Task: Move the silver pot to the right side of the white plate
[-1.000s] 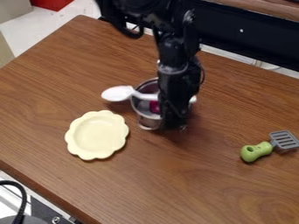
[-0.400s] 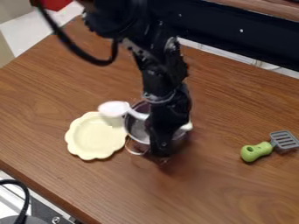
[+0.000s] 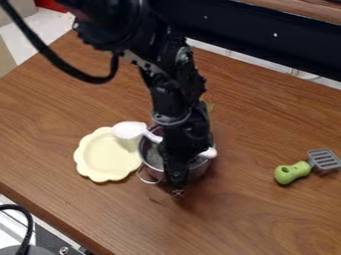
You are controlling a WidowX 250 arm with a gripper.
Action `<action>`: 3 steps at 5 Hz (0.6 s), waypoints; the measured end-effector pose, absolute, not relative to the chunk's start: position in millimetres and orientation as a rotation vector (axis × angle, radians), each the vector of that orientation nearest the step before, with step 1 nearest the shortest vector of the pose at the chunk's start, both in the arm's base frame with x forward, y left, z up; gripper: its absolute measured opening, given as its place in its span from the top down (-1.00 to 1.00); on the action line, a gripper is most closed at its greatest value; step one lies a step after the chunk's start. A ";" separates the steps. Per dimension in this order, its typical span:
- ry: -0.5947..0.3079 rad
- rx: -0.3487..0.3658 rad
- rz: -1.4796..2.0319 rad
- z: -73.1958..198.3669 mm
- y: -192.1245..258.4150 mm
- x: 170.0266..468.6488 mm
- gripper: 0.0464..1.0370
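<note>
The silver pot [image 3: 197, 172] has moved toward the lower-left edge of the desk [image 3: 266, 214], just right of the pale plate [image 3: 103, 157]; I judge placement nearly done. Whether my claw [image 3: 177, 191] is clenched, I can't tell.

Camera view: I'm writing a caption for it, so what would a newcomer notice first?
Probably the black arm, coming down from the top over the silver pot near the middle. Next, the pale scalloped plate just left of the pot, and a white spoon lying across the pot. The green-handled spatula stands out at far right.
</note>
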State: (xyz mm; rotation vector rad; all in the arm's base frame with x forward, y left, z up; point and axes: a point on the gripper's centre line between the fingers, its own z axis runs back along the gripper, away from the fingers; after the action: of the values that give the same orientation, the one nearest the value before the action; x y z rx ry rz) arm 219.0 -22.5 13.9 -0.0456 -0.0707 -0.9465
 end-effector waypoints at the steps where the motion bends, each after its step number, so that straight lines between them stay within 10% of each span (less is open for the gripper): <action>1: -0.071 -0.044 -0.948 13.9 -20.7 219.1 0.89; 3: -0.083 -0.068 -0.942 13.9 -20.6 219.4 0.02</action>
State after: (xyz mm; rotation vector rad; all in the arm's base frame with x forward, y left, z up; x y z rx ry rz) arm 219.4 -20.6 13.9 -0.0683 -0.0829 -0.9419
